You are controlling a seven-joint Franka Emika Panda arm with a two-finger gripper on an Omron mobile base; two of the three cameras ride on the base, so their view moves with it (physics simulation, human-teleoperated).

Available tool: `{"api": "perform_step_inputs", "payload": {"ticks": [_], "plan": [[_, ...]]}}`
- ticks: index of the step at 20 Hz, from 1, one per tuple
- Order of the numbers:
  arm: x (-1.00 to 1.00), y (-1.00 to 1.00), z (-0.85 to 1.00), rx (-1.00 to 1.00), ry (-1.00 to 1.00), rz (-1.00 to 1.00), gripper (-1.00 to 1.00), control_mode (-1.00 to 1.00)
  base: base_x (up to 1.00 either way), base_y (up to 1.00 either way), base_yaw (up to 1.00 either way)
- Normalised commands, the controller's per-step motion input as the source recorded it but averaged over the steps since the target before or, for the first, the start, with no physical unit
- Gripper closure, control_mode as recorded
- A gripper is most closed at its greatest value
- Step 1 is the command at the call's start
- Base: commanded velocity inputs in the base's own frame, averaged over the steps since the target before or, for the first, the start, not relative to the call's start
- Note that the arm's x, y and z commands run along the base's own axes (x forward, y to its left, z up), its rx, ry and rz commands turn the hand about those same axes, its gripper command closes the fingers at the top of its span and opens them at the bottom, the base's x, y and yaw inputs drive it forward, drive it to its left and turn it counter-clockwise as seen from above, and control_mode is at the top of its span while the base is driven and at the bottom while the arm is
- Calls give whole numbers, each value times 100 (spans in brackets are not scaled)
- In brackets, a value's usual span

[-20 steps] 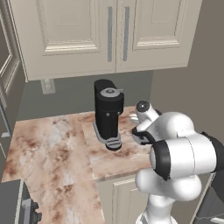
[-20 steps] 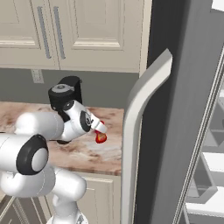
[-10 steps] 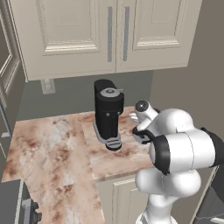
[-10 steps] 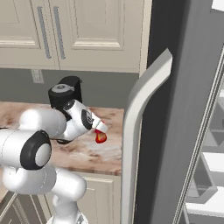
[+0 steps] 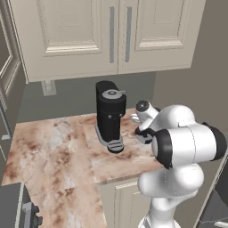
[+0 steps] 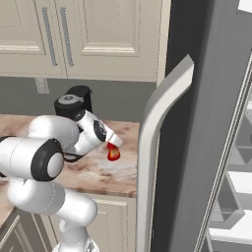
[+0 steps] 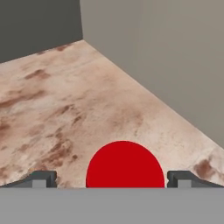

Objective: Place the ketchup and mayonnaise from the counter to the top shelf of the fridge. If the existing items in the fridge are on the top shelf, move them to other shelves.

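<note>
Where the marbled worktop [image 5: 58, 147] runs under the cream wall cupboards [image 5: 111, 35], a black coffee machine [image 5: 110, 116] stands near the back wall, upright. Just right of it is the white arm, its end effector [image 6: 112, 145] reaching over the stone towards the fridge side.

Ketchup [image 6: 113, 153]: small, red; seen from the right base view as a red shape standing on the worktop, just below the tip of the end effector. From the hand view its top is a plain red round dome [image 7: 125, 165], sitting between the two dark fingertips [image 7: 39, 179], one at each side. Whether they press on it cannot be told. No label, brand or writing can be read on it.

Fridge [image 6: 216, 123]: tall, grey, with a long curved handle [image 6: 160, 142], at the far right; white shelves [image 6: 234, 216] show inside.
</note>
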Motion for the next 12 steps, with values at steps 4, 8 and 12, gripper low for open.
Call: {"api": "perform_step_inputs", "payload": {"ticks": [4, 8, 12], "plan": [[10, 0, -7, -1, 0, 0, -100, -100, 0, 0, 0], [2, 0, -11, -2, 0, 0, 100, -100, 0, 0, 0], [0, -9, -6, -1, 0, 0, 100, -100, 0, 0, 0]]}}
